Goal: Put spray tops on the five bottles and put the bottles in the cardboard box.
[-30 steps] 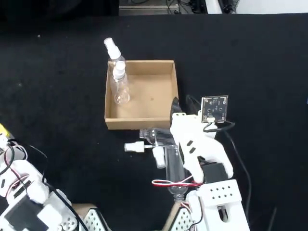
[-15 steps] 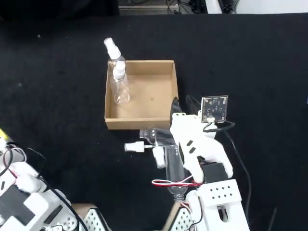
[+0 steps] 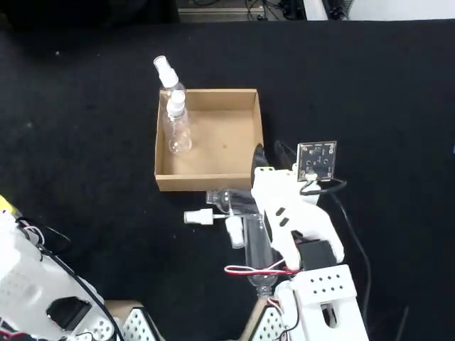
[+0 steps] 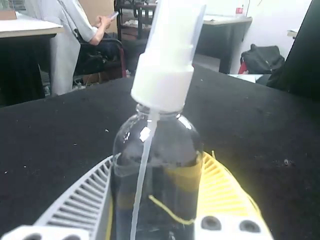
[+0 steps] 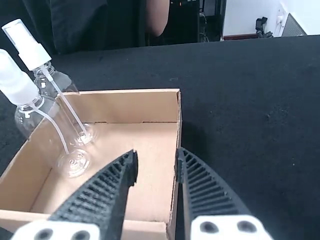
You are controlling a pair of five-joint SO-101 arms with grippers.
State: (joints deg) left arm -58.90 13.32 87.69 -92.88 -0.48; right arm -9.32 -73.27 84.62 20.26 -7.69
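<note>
The cardboard box (image 3: 245,99) lies open at mid-table. Two clear bottles with white spray tops (image 3: 176,126) (image 3: 168,75) stand in its far-left corner; the right wrist view shows them too (image 5: 31,112) (image 5: 54,82). My right gripper (image 5: 156,167) is slightly open just above the box's near-right wall (image 5: 176,140), holding nothing. Under the right arm (image 3: 291,220) lie two capless bottles (image 3: 234,201) (image 3: 258,249) and two loose spray tops (image 3: 199,217) (image 3: 234,231). My left gripper (image 4: 157,172) is shut on a clear bottle (image 4: 155,150) with a spray top (image 4: 167,60).
The left arm (image 3: 28,298) sits at the table's near-left corner. Black cloth (image 3: 370,92) covers the table, with open space left and right of the box. Room furniture and a seated person show beyond the table in the left wrist view.
The left arm has shifted at the near-left corner, swinging lower and further toward the edge. The right arm and the bottles have not moved.
</note>
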